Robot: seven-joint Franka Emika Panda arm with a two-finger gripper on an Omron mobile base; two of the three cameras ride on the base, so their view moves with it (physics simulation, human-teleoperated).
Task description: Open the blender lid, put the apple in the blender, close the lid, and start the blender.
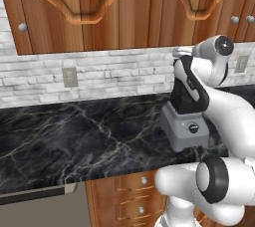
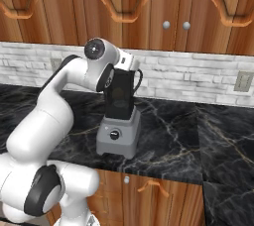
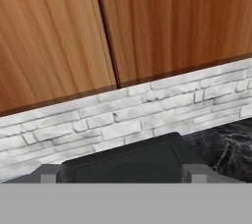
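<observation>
a: nearest to us, where's the hand?

b: the gripper [image 3: 126, 178] sits right at the top of the blender [image 1: 185, 116], looking over it toward the wall. the two fingers [image 3: 49, 174] stand wide apart, one each side of the dark top, gripping nothing as far as i can see.

a: and the blender?

b: on the black marble counter [image 1: 74, 136], grey base with its round knob [image 2: 115, 133] facing the front edge, dark jar rising behind the arm's wrist.

a: is the lid on?

b: a flat black shape, which i take for the blender lid [image 3: 130, 161], lies between the fingers. whether it sits on the jar or is lifted, i can't tell; the arm covers the jar's top in both base views.

a: the apple?

b: i can't point to one, and the jar is too dark to see into. so i can't judge how much is done; at the least the knob is left to turn.

a: room to move?

b: the counter is open to both sides. farther back, the brick wall [image 2: 198, 79] stands just behind the jar and the wooden cabinets [image 3: 147, 26] hang above, so upward and backward room is tight.
</observation>
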